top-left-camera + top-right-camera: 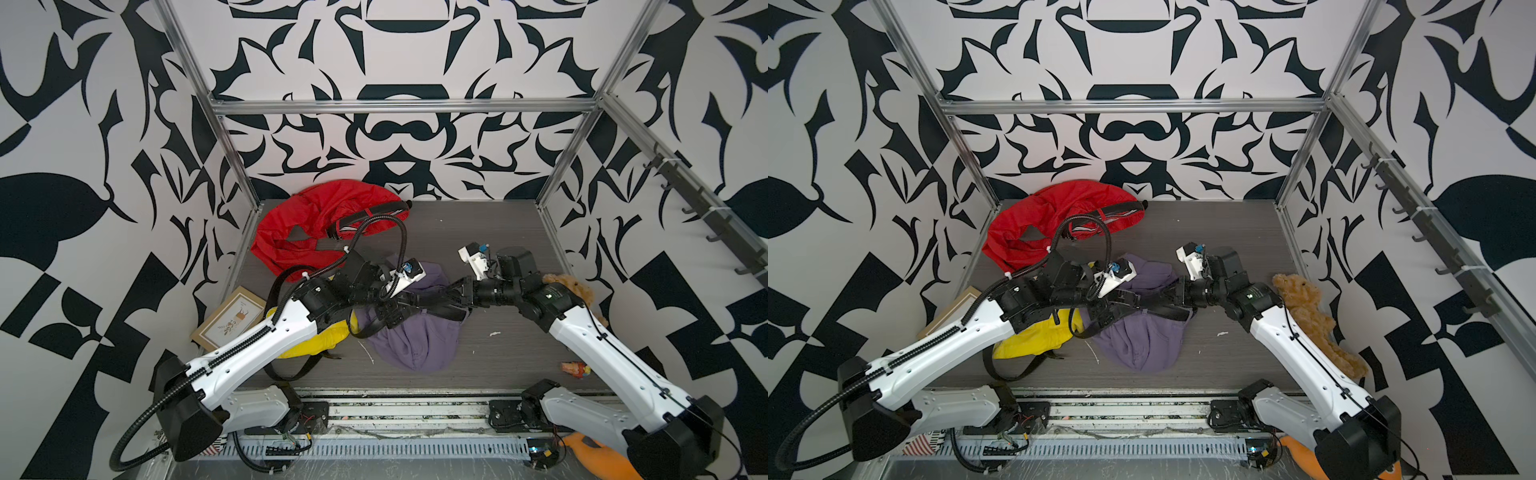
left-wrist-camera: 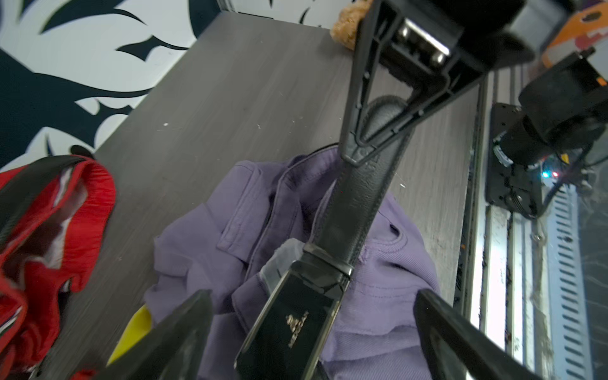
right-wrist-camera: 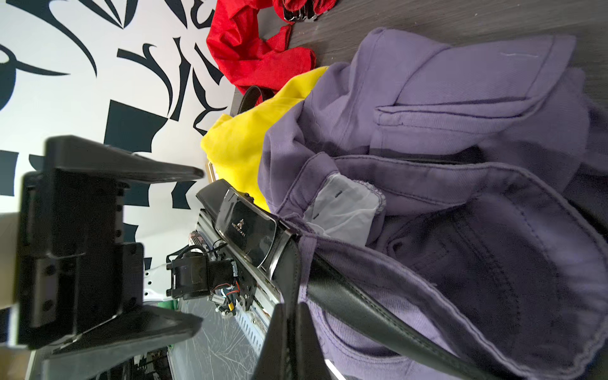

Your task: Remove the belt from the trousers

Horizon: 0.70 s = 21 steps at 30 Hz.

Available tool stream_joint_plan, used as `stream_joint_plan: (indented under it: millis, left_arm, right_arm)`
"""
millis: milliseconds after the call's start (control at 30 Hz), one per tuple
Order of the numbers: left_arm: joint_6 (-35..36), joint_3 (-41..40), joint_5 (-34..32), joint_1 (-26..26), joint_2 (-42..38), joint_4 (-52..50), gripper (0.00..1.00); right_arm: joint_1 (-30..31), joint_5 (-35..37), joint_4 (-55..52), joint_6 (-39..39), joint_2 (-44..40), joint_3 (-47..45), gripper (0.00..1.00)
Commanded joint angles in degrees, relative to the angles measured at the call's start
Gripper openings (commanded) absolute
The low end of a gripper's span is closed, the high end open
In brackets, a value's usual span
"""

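Belt (image 2: 355,197) lies over the waistband of the purple trousers (image 1: 419,345), which sit heaped at the middle of the bench (image 1: 498,232). The strap's long axis runs side to side, strung between the two arms and lifted off the cloth.

Right end effector (image 2: 358,152): closed, pinching the strap flat. What looks like the strap's rounded tip shows just behind its fingers. The right wrist view shows the same pinch (image 3: 289,316).

Left end effector (image 2: 311,296): jaws wide apart, a finger on either side of the glossy buckle (image 2: 296,325), touching neither edge as far as I can see.

Key relation: the buckle sits directly between the left fingers, so the left arm is nearer to it, and the strap leads away from it toward the right arm. Whether the strap is locked in the buckle I cannot tell. How many loops hold the belt is hidden under folds.

Room, as a judgement: a pull along the strap's axis to the right has bare bench ahead, with the teddy bear (image 1: 1304,307) against the right wall as the limit. The left side is crowded by a yellow cloth (image 1: 316,345), a picture frame (image 1: 228,320) and a second black strap (image 1: 291,374) near the front edge. The red garment (image 1: 316,224) lies well back.
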Motion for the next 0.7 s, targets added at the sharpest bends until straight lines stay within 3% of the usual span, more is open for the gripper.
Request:
stream_joint_plan:
  millis: [0,300,333,400,667]
  left_arm:
    - [5.5,2.6,5.9,0.0,1.5,-2.9,0.99]
    - [8.7,4.6,3.2,0.0,8.8,-3.2,1.00]
    - [8.8,4.3,2.5,0.1,8.9,-3.1,0.96]
    - [8.6,3.9,1.8,0.1,9.0,-3.5,0.84]
    - [6.6,1.6,1.7,0.3,7.3,-2.6,0.13]
  right_arm:
    - [-0.9,-3.2,-0.7,-3.5,-0.5,4.3,0.00]
    - [-2.2,-5.1,-5.0,-6.6,-0.3,7.0,0.00]
    - [-2.5,-5.2,-5.2,-6.8,-0.5,7.1,0.00]
    - [-3.1,-5.3,-5.5,-7.0,-0.7,7.0,0.00]
    - [-5.1,-6.2,-5.7,-7.9,-0.5,6.9,0.00]
